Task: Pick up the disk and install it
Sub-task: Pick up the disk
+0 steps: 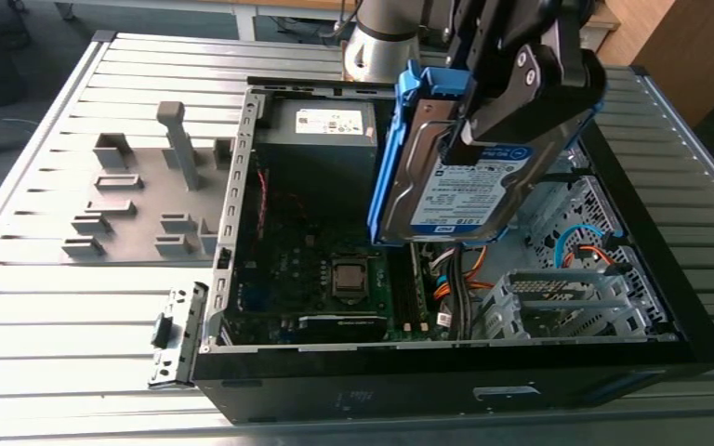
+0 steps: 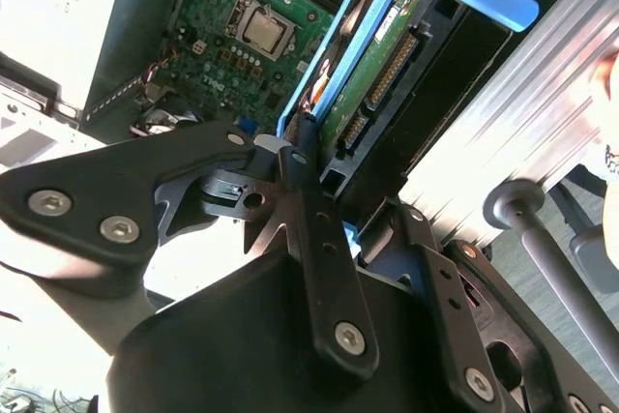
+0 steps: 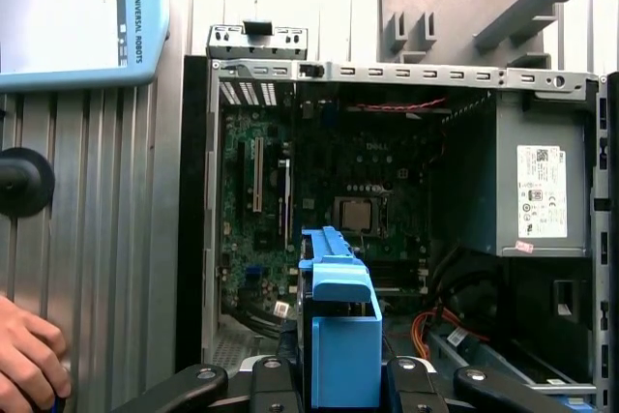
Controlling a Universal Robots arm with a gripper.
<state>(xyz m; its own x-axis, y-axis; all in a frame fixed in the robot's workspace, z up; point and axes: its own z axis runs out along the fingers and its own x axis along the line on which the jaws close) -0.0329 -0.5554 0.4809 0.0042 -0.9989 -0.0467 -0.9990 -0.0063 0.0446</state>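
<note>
Disk point(image 1: 454, 203) — in hand point(image 1: 469, 149), above open case point(image 1: 394, 395)

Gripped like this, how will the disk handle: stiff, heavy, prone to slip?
Probably stiff: the disk hangs on edge from the hand without sagging. Its metal body suggests it is heavy for its size. The carrier looks like smooth plastic, so it may flex or slip slightly.

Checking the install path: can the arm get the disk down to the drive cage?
Probably yes. The case lies open on its side, and the tool holds the disk over it, nothing solid above the cage. The orange and blue cables beside the cage could crowd the way.
</note>
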